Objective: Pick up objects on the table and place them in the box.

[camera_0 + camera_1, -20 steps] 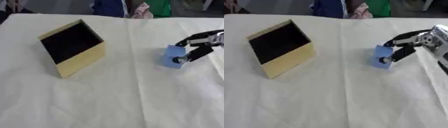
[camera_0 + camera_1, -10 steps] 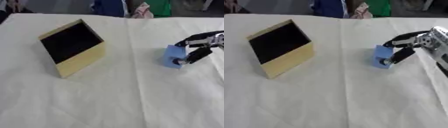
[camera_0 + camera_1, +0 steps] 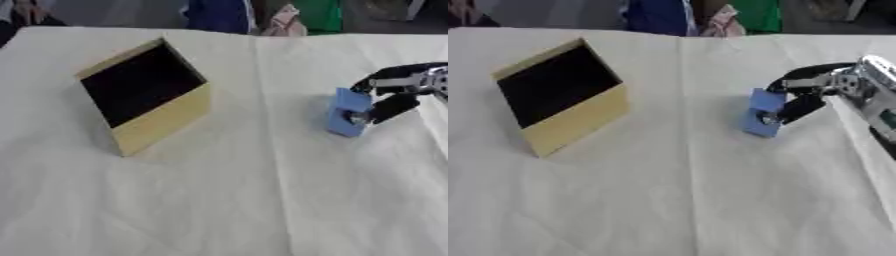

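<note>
Fingers and thumb of the right hand (image 3: 815,92) pinch the blue block (image 3: 761,113) at right of frame; the box (image 3: 144,95) sits upper left.

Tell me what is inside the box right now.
Nothing shows inside the box: its visible interior is dark and bare, though the near wall hides the bottom. The blue block is outside it, in the right hand.

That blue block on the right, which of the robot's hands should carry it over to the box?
The right hand, most likely: its fingers already curl around the blue block on the table's right side. The left hand shows in neither view. The box lies open to the block's left.
</note>
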You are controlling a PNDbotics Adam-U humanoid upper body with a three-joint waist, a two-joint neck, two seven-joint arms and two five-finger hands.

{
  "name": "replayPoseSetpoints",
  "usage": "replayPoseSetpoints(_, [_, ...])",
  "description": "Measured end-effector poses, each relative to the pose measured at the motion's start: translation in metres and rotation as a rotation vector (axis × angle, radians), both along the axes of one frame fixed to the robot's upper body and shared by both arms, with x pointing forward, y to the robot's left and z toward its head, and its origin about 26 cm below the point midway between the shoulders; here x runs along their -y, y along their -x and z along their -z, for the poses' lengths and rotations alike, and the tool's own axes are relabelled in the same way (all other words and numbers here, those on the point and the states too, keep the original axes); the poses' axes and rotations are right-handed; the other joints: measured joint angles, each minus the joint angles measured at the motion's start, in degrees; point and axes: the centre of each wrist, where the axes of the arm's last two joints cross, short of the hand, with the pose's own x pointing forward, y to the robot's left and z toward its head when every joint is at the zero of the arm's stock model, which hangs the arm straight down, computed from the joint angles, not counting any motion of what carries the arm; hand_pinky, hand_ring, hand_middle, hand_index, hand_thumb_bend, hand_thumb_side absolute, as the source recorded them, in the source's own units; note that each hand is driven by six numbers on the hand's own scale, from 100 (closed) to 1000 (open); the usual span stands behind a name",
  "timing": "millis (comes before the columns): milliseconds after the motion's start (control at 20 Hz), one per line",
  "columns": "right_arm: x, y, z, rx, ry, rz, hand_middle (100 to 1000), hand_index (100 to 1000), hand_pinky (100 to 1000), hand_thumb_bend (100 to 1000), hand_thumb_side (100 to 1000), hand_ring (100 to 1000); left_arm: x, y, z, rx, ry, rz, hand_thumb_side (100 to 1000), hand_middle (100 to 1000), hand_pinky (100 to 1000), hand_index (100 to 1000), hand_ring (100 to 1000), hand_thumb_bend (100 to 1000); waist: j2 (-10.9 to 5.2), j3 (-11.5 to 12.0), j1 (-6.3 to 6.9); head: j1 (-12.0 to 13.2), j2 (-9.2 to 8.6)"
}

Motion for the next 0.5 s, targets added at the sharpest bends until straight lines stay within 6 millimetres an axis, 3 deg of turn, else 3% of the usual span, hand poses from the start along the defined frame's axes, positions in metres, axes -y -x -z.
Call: replayPoseSetpoints(500, [-0.009,0.014,-0.033,0.108,-0.054,-0.037,616,819,875,100,642,909,0.000,0.000,0.001,-0.002,-0.001,-0.001,943,641,673,857,624,100,-0.35,-0.24,-0.29,0.35,0.00])
